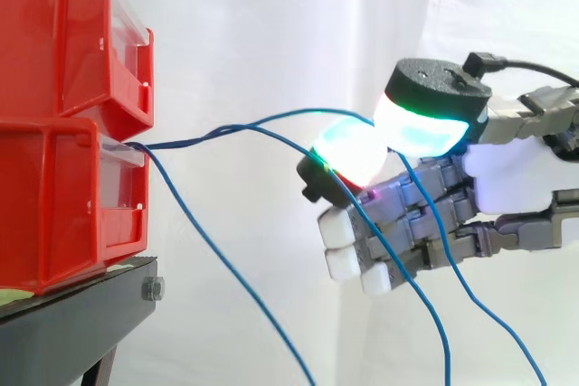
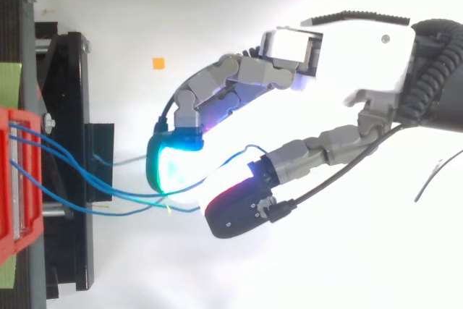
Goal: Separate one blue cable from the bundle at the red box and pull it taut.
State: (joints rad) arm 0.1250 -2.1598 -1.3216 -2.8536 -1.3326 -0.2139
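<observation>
Two red bins are stacked at the left, and a bundle of thin blue cables comes out of the lower bin (image 1: 54,196). One blue cable (image 1: 271,118) rises in a shallow arc to my hand (image 1: 507,178). There it runs between a cyan-green glowing pad (image 1: 425,124) and a red-cyan glowing pad (image 1: 348,151). These two pads pinch it, and its free end drops below the hand. From above, the hand (image 2: 362,56) sits right of the bin (image 2: 18,179), with the cable (image 2: 116,193) leading to the closed pads. The remaining fingers are curled underneath.
Two other blue cables (image 1: 226,264) hang slack from the bin towards the bottom edge. The bins rest on a black stand (image 1: 81,314) with a bolt at its corner. A small orange mark (image 2: 158,63) lies on the white surface.
</observation>
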